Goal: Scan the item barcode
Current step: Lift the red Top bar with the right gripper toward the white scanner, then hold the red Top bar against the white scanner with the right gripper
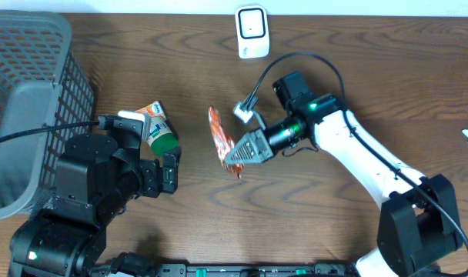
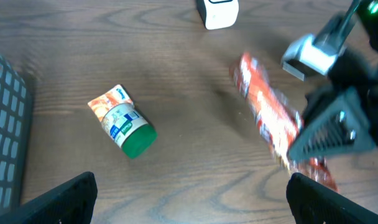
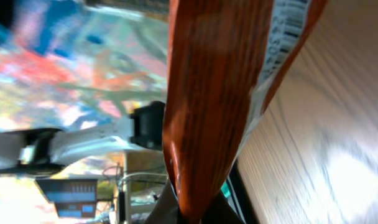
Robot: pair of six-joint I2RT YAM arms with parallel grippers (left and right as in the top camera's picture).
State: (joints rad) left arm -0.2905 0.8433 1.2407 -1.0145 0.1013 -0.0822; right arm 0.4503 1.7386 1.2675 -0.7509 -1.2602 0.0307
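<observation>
**Packet gripped in right claw; barcode not yet presented to scanner**

**Right wrist view.** Nearest the lens, filling the centre of the frame, is the orange-red packet [image 3: 207,112]. The right gripper [image 3: 192,208] is clamped shut on its lower end at the bottom edge. A barcode [image 3: 290,25] shows on the white strip at upper right, on the side turned toward the wooden table [image 3: 338,124].

**Left wrist view.** The left gripper [image 2: 190,199] stands spread wide and empty, one finger in each lower corner. A green-capped bottle [image 2: 122,121] lies on its side left of centre, apart from both fingers. The packet appears blurred at right of centre, held by the other claw.

**Overhead view.** The packet sits at mid-frame. The white scanner [image 1: 252,31] stands at top centre, well apart from it. A grey basket [image 1: 34,46] occupies the upper left.

**Assessment.** The step in hand appears to be carrying the packet to the scanner. The next move calls for taking the packet up-frame and rotating the wrist so the barcode strip faces the scanner's window. The film looks limp, so the strip may curl away from the reader.
</observation>
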